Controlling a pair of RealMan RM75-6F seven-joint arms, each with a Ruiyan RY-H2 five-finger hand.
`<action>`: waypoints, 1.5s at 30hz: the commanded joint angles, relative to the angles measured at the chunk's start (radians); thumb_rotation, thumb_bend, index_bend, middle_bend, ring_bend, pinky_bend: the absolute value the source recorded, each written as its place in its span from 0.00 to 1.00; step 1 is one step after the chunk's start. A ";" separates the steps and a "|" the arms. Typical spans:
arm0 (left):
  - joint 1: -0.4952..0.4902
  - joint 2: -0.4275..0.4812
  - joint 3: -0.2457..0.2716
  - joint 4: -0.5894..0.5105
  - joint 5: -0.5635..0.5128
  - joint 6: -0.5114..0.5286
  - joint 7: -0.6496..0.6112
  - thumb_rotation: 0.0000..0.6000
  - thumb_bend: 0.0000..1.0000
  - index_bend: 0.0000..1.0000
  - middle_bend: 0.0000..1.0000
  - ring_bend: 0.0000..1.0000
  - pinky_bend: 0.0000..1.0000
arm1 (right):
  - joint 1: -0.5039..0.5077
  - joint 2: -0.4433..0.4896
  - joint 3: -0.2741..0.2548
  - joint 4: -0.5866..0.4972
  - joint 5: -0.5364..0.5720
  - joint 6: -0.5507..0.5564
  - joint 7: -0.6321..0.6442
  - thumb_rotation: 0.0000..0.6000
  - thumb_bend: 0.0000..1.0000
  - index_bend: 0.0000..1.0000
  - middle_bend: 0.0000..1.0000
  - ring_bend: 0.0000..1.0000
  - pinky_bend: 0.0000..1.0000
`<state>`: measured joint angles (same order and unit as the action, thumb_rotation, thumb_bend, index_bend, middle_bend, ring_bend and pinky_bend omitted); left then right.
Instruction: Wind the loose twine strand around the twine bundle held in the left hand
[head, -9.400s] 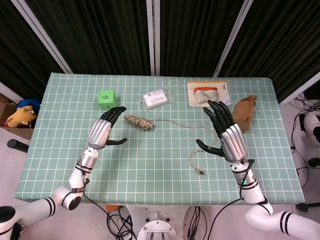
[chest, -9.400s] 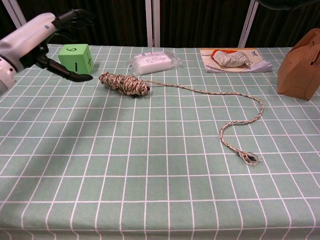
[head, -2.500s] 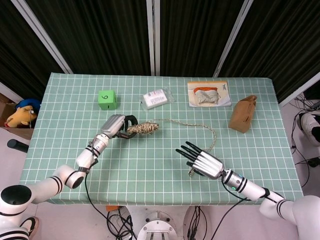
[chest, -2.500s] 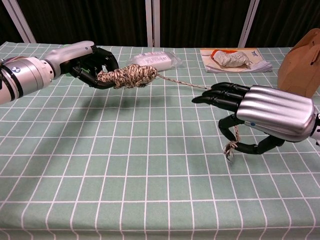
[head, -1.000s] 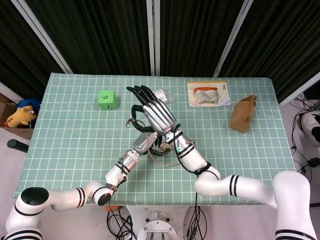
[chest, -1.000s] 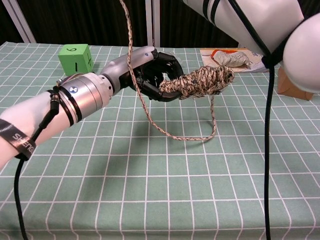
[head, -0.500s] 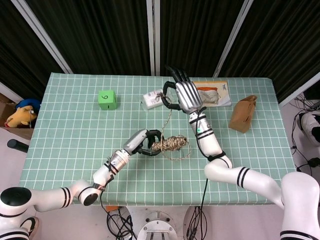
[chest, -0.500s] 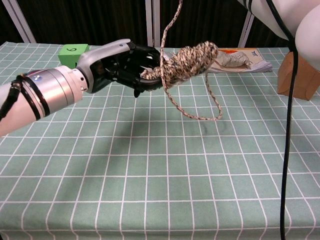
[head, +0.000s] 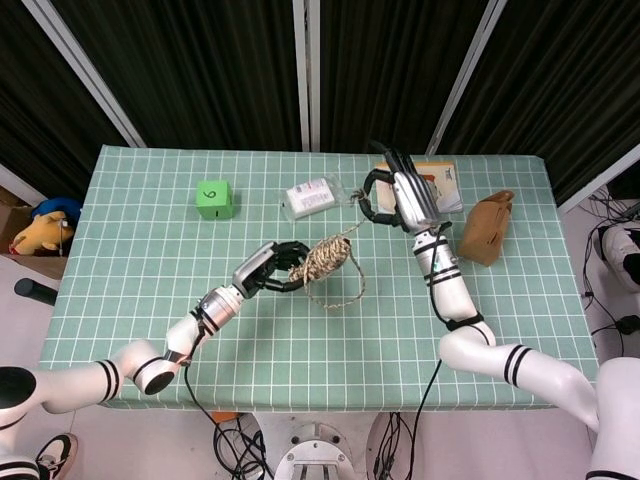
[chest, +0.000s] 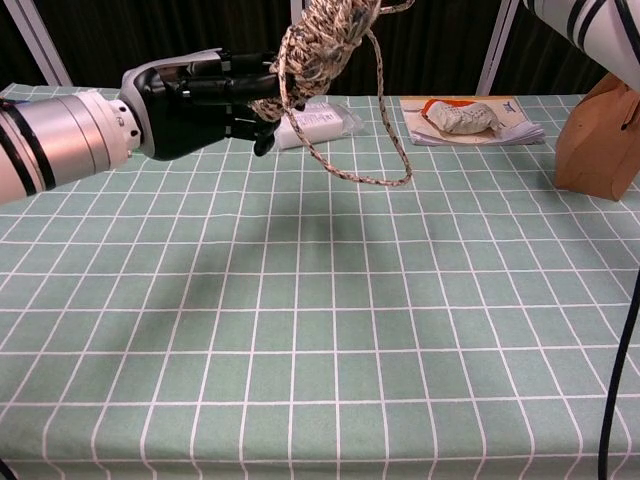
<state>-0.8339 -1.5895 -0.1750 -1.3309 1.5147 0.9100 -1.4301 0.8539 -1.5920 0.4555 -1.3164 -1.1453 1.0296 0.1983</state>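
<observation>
Now our left hand (head: 268, 270) grips the bundle (head: 324, 261) aloft — right hand (head: 400, 200) pinches the strand (chest: 370, 120), looped below.

The twine bundle (chest: 322, 40) looks rough, fibrous and matt. The left hand (chest: 200, 98) has matt black plastic fingers and a satin metal wrist. Checked cloth covers the worktop (chest: 320, 330). The brown bag (head: 484, 227) looks like matt paper.
</observation>
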 joint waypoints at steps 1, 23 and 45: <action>-0.006 0.017 -0.002 0.013 -0.003 -0.005 -0.101 1.00 0.42 0.78 0.77 0.66 0.67 | -0.025 0.017 -0.017 -0.015 -0.012 0.010 0.029 1.00 0.46 0.92 0.10 0.00 0.00; 0.023 0.034 -0.132 -0.067 -0.351 -0.011 0.163 1.00 0.42 0.78 0.77 0.67 0.67 | -0.257 0.123 -0.249 -0.093 -0.269 0.169 0.248 1.00 0.47 0.94 0.12 0.00 0.00; 0.010 -0.119 -0.174 0.043 -0.602 0.246 1.035 1.00 0.42 0.79 0.77 0.68 0.66 | -0.294 0.197 -0.391 -0.314 -0.558 0.268 0.203 1.00 0.47 0.97 0.14 0.00 0.00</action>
<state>-0.8242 -1.6853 -0.3820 -1.3190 0.8601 1.1158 -0.4581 0.5503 -1.3981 0.0620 -1.6110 -1.6896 1.2975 0.4171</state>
